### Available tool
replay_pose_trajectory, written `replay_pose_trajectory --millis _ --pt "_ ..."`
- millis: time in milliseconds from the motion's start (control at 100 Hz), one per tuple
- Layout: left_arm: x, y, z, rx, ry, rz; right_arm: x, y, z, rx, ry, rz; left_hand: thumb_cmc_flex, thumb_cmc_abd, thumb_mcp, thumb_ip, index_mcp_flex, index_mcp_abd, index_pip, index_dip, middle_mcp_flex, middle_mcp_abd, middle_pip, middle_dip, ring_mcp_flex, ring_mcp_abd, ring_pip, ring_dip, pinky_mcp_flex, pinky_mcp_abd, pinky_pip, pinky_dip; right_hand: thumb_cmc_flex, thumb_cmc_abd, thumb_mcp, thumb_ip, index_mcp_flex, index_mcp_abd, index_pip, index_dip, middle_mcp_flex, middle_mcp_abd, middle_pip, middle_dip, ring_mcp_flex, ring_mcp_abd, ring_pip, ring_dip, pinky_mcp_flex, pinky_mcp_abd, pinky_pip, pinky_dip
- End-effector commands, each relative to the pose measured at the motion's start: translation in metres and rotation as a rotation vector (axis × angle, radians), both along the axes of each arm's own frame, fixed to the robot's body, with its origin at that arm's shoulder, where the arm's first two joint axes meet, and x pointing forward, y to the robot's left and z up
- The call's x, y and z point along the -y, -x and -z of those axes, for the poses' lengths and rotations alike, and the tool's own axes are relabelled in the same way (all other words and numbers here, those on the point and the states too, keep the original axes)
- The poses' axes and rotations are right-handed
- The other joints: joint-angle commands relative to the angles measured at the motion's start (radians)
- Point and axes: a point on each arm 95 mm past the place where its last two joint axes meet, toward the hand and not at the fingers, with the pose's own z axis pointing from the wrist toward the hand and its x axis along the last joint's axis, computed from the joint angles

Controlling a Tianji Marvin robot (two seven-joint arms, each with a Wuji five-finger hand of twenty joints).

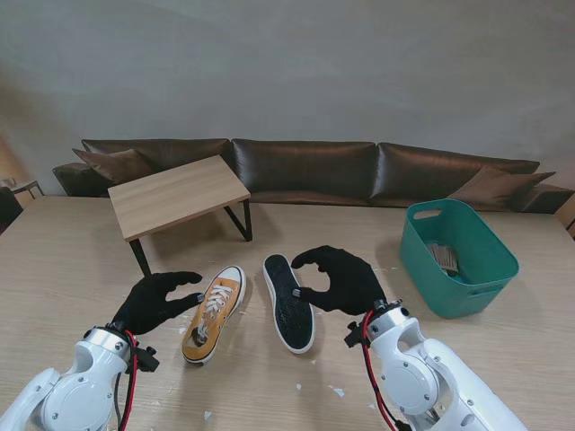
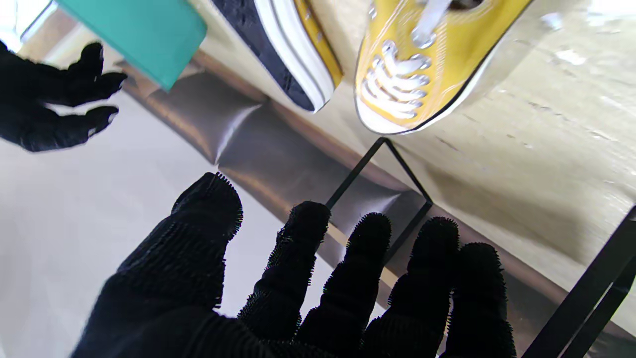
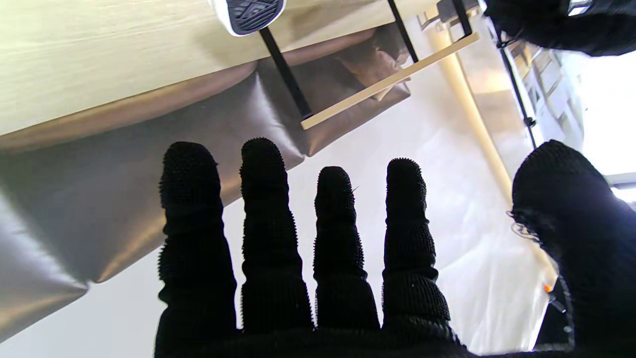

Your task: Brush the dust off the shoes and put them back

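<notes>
While both shoes lie between them, the left hand and right hand hover spread and empty.

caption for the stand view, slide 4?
Both open hands, left hand and right hand, flank the upright yellow sneaker and its mate lying sole-up.

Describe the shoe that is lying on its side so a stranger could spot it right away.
On the light wooden table, nearer to me than the small wooden bench, two yellow canvas sneakers lie between the hands. It is the right one, tipped over, showing its dark patterned sole; the other sneaker shows white laces.
</notes>
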Motion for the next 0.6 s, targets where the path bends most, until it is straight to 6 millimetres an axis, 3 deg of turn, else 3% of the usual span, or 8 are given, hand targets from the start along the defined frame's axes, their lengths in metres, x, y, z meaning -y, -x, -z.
replay_pose_trajectory --millis 0,130,310,430,590 --pt "-0.001 0.006 0.000 -0.030 -0.024 0.019 0.005 0.001 0.009 -0.024 -0.016 0.031 0.030 0.036 -0.025 0.032 0.006 -0.046 0.007 0.006 -0.021 -0.014 -0.008 -0.016 -0.028 -0.018 -0.025 -0.016 -0.015 -0.019 -0.025 0.003 0.006 0.006 -0.008 0.030 0.017 -0.003 -0.019 0.018 0.034 -0.005 -0.022 -0.015 0.002 0.006 -0.012 -0.007 -0.342 0.034 -0.023 -0.006" --pt "-0.005 0.015 -0.005 -0.052 -0.119 0.046 0.012 -0.001 0.009 -0.035 -0.020 0.046 0.031 0.018 -0.025 0.032 0.014 -0.096 0.014 0.004 -0.017 -0.018 -0.001 -0.016 -0.013 -0.022 0.006 0.003 -0.001 -0.034 0.009 0.037 0.005 0.015 -0.005 0.029 0.014 -0.003 -0.027 0.021 0.035 0.000 -0.027 -0.011 0.004 0.002 -0.013 -0.005 -0.341 0.031 -0.026 -0.001" --pt "-0.014 0.030 -0.017 -0.068 -0.298 0.085 0.015 -0.005 0.010 -0.042 -0.023 0.066 0.003 -0.044 0.035 0.024 0.021 -0.171 0.024 -0.015 -0.002 -0.029 0.038 0.095 0.007 -0.053 0.158 0.120 0.000 -0.080 0.172 0.099 0.005 0.014 0.001 0.029 0.015 -0.003 -0.031 0.026 0.035 0.004 -0.029 -0.008 0.005 0.001 -0.013 -0.003 -0.340 0.031 -0.028 0.003" --pt "-0.019 0.037 -0.022 -0.115 -0.412 0.135 0.015 -0.006 0.008 -0.040 -0.035 0.074 -0.014 -0.139 0.174 0.010 -0.027 -0.244 -0.006 -0.068 -0.054 -0.061 0.071 0.218 -0.028 -0.098 0.305 0.229 -0.028 -0.141 0.284 0.116 0.006 0.014 0.003 0.029 0.013 -0.002 -0.031 0.029 0.034 0.005 -0.028 -0.007 0.007 -0.001 -0.012 -0.002 -0.340 0.031 -0.029 0.005" --pt "-0.017 0.044 -0.022 -0.180 -0.512 0.197 0.016 -0.008 0.008 -0.040 -0.040 0.086 0.002 -0.237 0.325 -0.003 -0.078 -0.284 -0.023 -0.131 -0.121 -0.096 0.102 0.333 -0.073 -0.145 0.420 0.316 -0.066 -0.196 0.330 0.144 0.007 0.013 0.006 0.029 0.014 0.000 -0.032 0.031 0.036 0.007 -0.028 -0.007 0.010 0.001 -0.010 0.000 -0.340 0.033 -0.030 0.007"
